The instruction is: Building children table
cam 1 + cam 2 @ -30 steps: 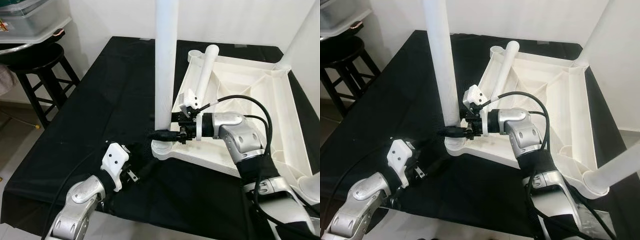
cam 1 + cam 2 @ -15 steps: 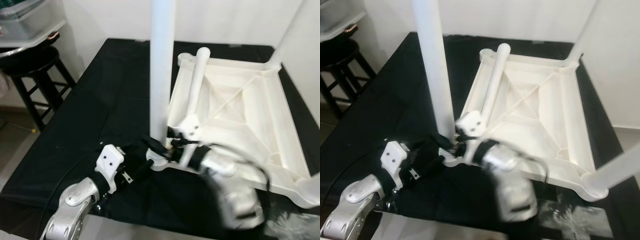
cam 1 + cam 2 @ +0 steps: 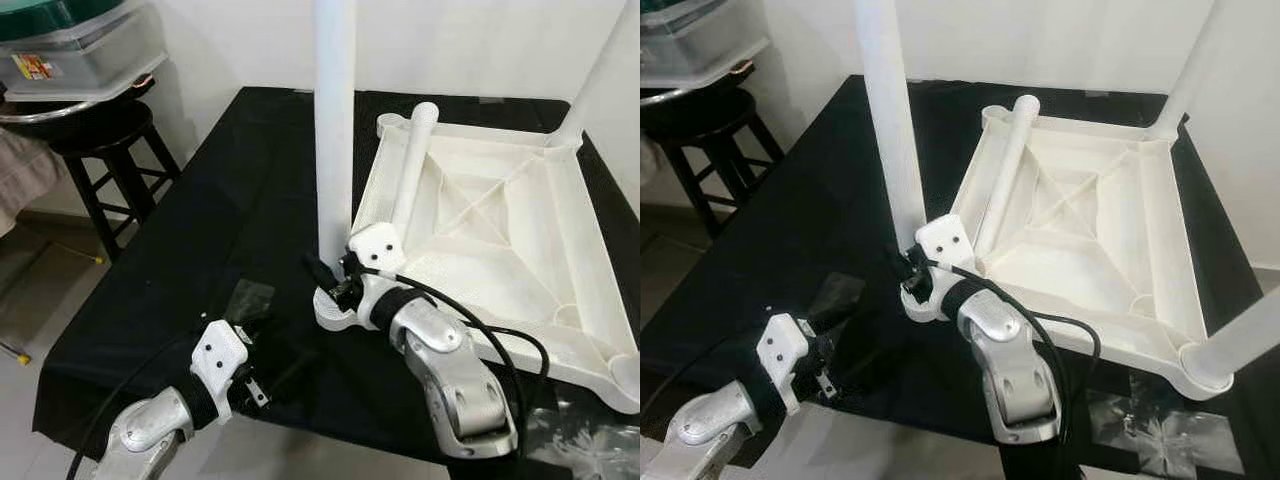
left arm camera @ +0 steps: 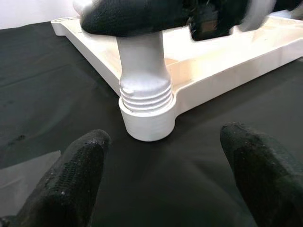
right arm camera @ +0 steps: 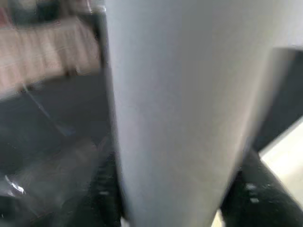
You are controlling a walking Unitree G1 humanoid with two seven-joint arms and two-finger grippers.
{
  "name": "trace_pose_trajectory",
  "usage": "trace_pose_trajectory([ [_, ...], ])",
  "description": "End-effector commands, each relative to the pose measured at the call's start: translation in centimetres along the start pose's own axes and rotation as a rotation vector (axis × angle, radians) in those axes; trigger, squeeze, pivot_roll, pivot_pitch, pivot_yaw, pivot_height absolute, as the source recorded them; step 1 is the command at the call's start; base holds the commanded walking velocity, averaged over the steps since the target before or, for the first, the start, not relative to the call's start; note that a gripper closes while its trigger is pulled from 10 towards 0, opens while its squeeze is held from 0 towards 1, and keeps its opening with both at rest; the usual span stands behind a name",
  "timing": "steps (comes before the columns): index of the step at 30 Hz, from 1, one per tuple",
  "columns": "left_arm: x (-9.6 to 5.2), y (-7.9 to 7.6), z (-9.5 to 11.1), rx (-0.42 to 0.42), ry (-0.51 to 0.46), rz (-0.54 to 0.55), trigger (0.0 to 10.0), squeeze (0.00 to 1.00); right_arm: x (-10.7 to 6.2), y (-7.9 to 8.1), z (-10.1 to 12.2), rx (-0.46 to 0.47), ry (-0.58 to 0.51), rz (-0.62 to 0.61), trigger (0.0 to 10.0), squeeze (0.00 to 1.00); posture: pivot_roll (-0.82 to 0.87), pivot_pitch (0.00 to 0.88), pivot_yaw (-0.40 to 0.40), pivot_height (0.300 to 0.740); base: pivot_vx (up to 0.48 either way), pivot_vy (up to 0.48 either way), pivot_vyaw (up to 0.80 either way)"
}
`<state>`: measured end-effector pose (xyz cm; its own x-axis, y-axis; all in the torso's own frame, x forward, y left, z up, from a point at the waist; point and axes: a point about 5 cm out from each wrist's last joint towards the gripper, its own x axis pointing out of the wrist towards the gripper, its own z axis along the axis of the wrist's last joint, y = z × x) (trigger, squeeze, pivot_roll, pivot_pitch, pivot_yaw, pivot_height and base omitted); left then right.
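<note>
- The tabletop (image 3: 215,215) is covered by a black cloth that hangs over its near edge.
- An upside-down white plastic table top (image 3: 500,235) lies flat on the cloth, taking up the right half, ribs facing up.
- Its near left corner socket (image 4: 147,123) rests directly on the cloth, with a white leg (image 3: 334,120) standing upright in it, screw threads showing just above the socket.
- A loose white leg (image 3: 412,165) lies inside the upturned frame along its left rim.
- A shiny flat patch (image 3: 248,297) lies on the cloth near the front left.
</note>
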<state>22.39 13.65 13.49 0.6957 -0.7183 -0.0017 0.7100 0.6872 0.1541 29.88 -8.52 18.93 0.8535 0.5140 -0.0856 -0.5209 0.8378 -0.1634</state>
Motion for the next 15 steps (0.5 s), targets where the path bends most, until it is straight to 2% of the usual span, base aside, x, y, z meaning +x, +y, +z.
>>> trace_pose_trajectory([
  [1, -0.2, -0.1, -0.2, -0.018, 0.012, 0.002, 10.0, 0.0, -0.7, -3.8, -2.3, 0.033, 0.116, -0.105, 10.0, 1.0, -0.01, 0.215, 0.024, 0.74, 0.0, 0.0, 0.0],
  [2, -0.2, -0.1, -0.2, -0.018, 0.012, 0.002, 10.0, 0.0, -0.7, -3.8, -2.3, 0.033, 0.116, -0.105, 10.0, 1.0, -0.01, 0.215, 0.024, 0.74, 0.0, 0.0, 0.0],
  [3, -0.1, -0.1, -0.2, -0.017, 0.008, 0.002, 10.0, 0.0, -0.5, -4.7, -1.0, 0.038, 0.047, -0.019, 10.0, 1.0, -0.01, 0.215, 0.023, 0.74, 0.0, 0.0, 0.0],
  [5, -0.1, -0.1, -0.2, -0.017, 0.008, 0.002, 10.0, 0.0, -0.5, -4.7, -1.0, 0.038, 0.047, -0.019, 10.0, 1.0, -0.01, 0.215, 0.023, 0.74, 0.0, 0.0, 0.0],
  [6, -0.1, -0.1, -0.1, -0.014, 0.002, 0.003, 10.0, 0.0, -0.5, -5.6, 0.8, 0.015, -0.043, 0.14, 10.0, 0.86, -0.01, 0.216, 0.024, 0.74, 0.0, 0.0, 0.0],
  [7, -0.1, -0.1, -0.1, -0.014, 0.002, 0.003, 10.0, 0.0, -0.5, -5.6, 0.8, 0.015, -0.043, 0.14, 10.0, 0.86, -0.01, 0.216, 0.024, 0.74, 0.0, 0.0, 0.0],
  [8, 0.0, 0.0, 0.0, -0.009, -0.001, 0.002, 10.0, 0.0, -0.7, -5.9, 1.9, -0.019, -0.09, 0.285, 10.0, 0.0, 0.0, 0.216, 0.021, 0.74, 0.0, 0.0, 0.0],
  [10, -0.2, -0.1, 0.0, 0.001, -0.004, -0.002, 10.0, 0.0, -0.7, -6.0, 3.1, -0.083, -0.113, 0.521, 10.0, 0.0, 0.0, 0.213, 0.021, 0.74, 0.0, 0.0, 0.0],
  [12, -0.2, -0.1, 0.0, 0.001, -0.004, -0.002, 10.0, 0.0, -0.7, -6.0, 3.1, -0.083, -0.113, 0.521, 10.0, 0.0, 0.0, 0.213, 0.021, 0.74, 0.0, 0.0, 0.0],
  [14, -0.5, -0.2, 0.1, 0.008, -0.002, -0.003, 10.0, 0.0, -0.5, -6.0, 3.5, -0.096, -0.099, 0.62, 10.0, 0.0, 0.01, 0.212, 0.021, 0.74, 0.0, 0.0, 0.0],
  [15, -0.5, -0.2, 0.1, 0.008, -0.002, -0.003, 10.0, 0.0, -0.5, -6.0, 3.5, -0.096, -0.099, 0.62, 10.0, 0.0, 0.01, 0.212, 0.021, 0.74, 0.0, 0.0, 0.0],
])
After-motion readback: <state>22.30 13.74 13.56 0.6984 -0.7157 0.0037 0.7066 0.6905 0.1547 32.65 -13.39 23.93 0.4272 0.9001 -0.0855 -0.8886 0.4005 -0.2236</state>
